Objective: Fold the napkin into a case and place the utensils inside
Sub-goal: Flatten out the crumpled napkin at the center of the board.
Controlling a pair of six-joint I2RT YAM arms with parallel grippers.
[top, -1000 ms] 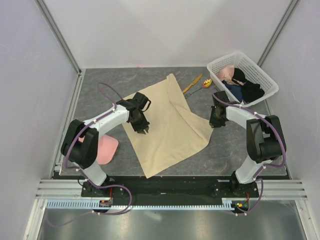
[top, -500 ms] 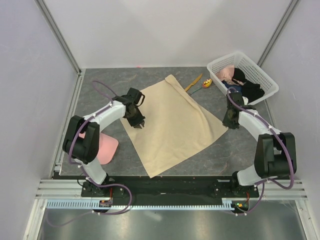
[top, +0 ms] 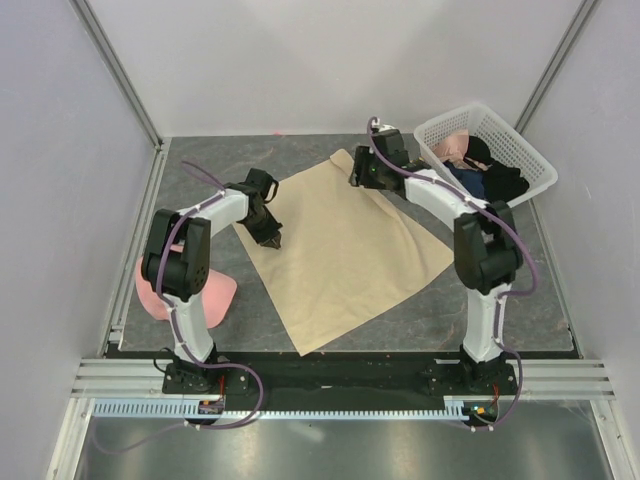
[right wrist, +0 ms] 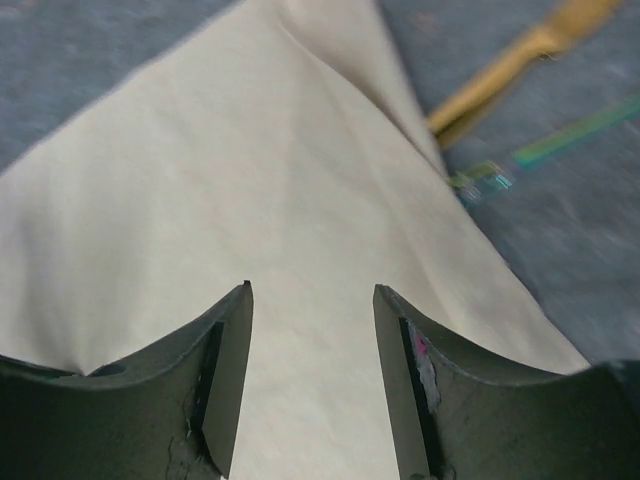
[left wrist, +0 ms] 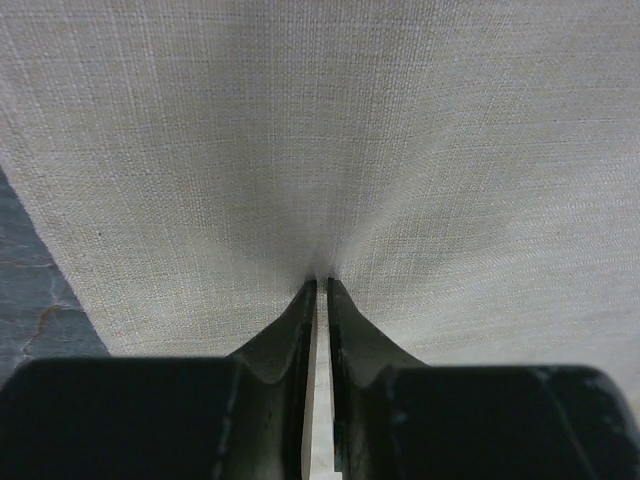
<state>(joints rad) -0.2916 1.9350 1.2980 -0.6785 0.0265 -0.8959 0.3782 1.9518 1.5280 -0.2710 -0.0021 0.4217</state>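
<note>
The beige napkin point(top: 350, 245) lies spread as a diamond on the grey table, with a fold along its back right edge. My left gripper point(top: 275, 240) is at its left corner. In the left wrist view the left gripper point(left wrist: 322, 282) is shut on the napkin point(left wrist: 320, 120), a thin strip of cloth between the fingers and a pucker at their tips. My right gripper point(top: 357, 178) hovers over the far corner. The right wrist view shows that gripper point(right wrist: 312, 290) open and empty above the napkin point(right wrist: 250, 180). Beyond the cloth edge lie the orange knife point(right wrist: 510, 65) and the spoon's green handle point(right wrist: 570, 135). The right arm hides the utensils in the top view.
A white basket point(top: 530, 150) holding dark and pink clothes stands at the back right, close behind the right arm. A pink cap point(top: 212, 295) lies by the left arm's base. Grey walls enclose the table on three sides.
The right gripper let go of the napkin's right corner, swung across to the far corner and opened. The napkin still has a fold along its back right edge. The left gripper shifted back-left and closed further.
</note>
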